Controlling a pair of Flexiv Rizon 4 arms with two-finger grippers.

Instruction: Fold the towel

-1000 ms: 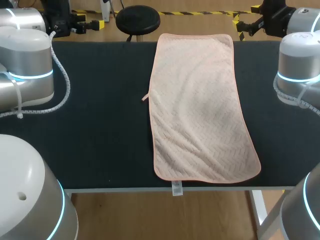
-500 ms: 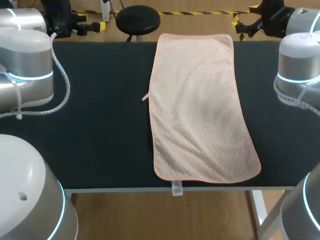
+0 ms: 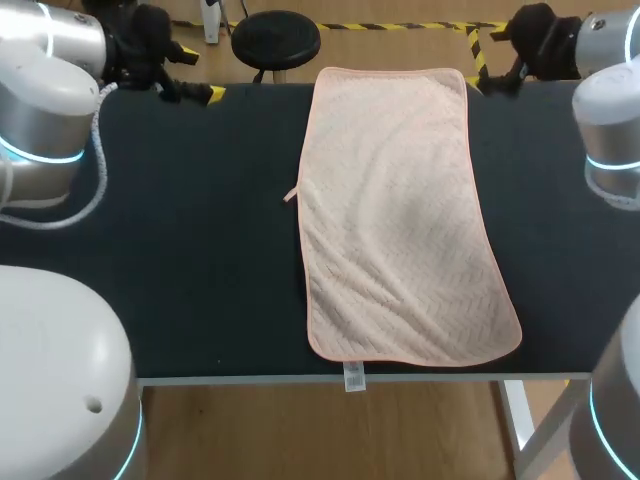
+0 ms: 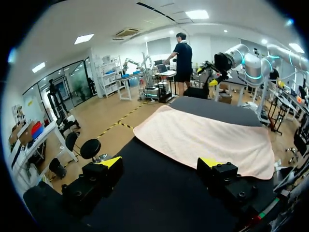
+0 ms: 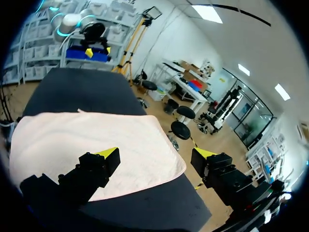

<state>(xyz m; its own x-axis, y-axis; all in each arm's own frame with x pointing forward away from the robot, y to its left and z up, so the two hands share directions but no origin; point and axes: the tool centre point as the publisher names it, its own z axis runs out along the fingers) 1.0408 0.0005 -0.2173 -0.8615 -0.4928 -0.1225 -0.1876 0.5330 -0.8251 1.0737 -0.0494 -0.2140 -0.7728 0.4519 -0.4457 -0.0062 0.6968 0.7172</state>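
Observation:
A pale pink towel [image 3: 400, 210] lies flat and lengthwise down the middle of the black table [image 3: 200, 250], with a small tag at its near edge. My left gripper [image 3: 188, 72] hovers open at the table's far left corner; in the left wrist view the gripper [image 4: 161, 164] is open over bare table, the towel [image 4: 203, 137] ahead of it. My right gripper [image 3: 482, 62] hangs open by the towel's far right corner; in the right wrist view the gripper [image 5: 157, 154] is open above that corner of the towel [image 5: 87, 140]. Nothing is held.
A black round stool [image 3: 276, 38] stands just beyond the table's far edge. Bare table cloth [image 3: 560, 260] lies on both sides of the towel.
Both arms have swung inward over the table's far corners, the left gripper now above the far left corner and the right gripper near the towel's far right corner. The towel has not moved.

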